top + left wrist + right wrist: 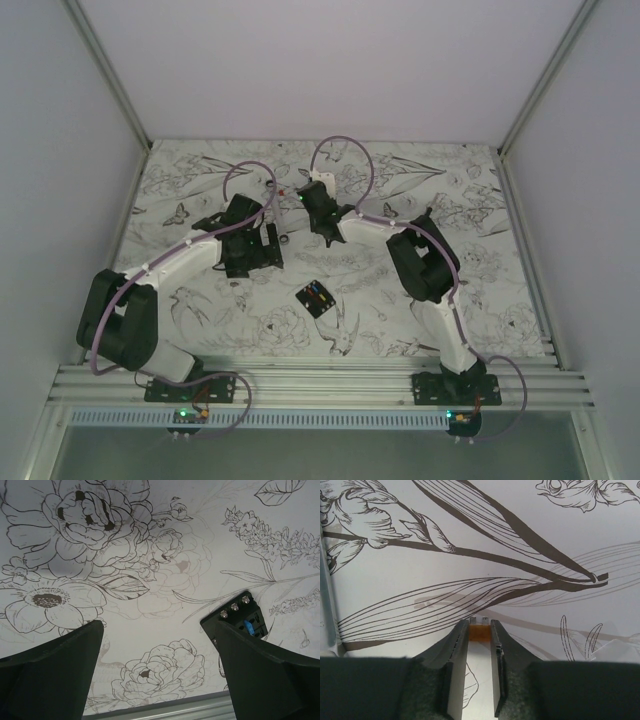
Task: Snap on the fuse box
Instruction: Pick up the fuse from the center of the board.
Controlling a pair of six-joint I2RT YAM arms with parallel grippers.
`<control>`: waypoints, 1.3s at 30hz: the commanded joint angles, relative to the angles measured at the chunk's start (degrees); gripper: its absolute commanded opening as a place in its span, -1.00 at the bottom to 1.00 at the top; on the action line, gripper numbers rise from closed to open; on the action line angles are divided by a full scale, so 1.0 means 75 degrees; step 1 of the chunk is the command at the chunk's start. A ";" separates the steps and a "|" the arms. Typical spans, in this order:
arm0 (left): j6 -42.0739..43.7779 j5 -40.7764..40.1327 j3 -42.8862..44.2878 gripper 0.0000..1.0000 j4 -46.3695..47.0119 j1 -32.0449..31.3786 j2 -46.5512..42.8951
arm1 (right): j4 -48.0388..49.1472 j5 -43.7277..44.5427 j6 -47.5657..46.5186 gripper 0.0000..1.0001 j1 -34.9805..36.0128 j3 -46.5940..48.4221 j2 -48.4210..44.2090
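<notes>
The fuse box (pixel 316 298), a small black block with coloured fuses on its face, lies on the flowered mat between the two arms. In the left wrist view the fuse box (pixel 242 616) shows silver bolts and a blue fuse, half hidden behind the right finger. My left gripper (pixel 258 250) hovers to the left of it, and the left gripper (pixel 159 627) is open with nothing between its fingers. My right gripper (pixel 327 235) is over the far middle of the mat. The right gripper (pixel 480 625) is shut on a small orange fuse (pixel 480 631) with two metal prongs.
A tiny red piece (pixel 283 190) lies on the mat near the right wrist. An aluminium rail (pixel 320 380) runs along the near edge, and the rail (pixel 175 705) also shows under the left gripper. White walls close in the sides and back.
</notes>
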 commanded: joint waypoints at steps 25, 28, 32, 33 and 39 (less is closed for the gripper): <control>-0.0230 0.0662 -0.0478 0.99 -0.0184 -0.0290 -0.1801 | -0.1342 -0.2268 -0.0692 -0.61 0.0094 -0.4866 -0.3969; -0.0287 0.0650 -0.0610 0.99 -0.0177 -0.0351 -0.2121 | -0.1401 -0.2347 -0.0726 -0.55 0.0099 -0.5123 -0.4216; -0.0331 0.0675 -0.0751 0.99 -0.0191 -0.0377 -0.2365 | -0.1502 -0.2394 -0.0660 -0.36 0.0142 -0.5070 -0.4374; -0.0341 0.0693 -0.0776 0.99 -0.0189 -0.0377 -0.2405 | -0.1575 -0.2400 -0.0625 -0.30 0.0143 -0.5004 -0.4389; -0.0309 0.0775 -0.0924 0.99 -0.0186 -0.0389 -0.2548 | -0.2128 -0.2410 -0.0495 -0.18 0.0146 -0.4617 -0.4310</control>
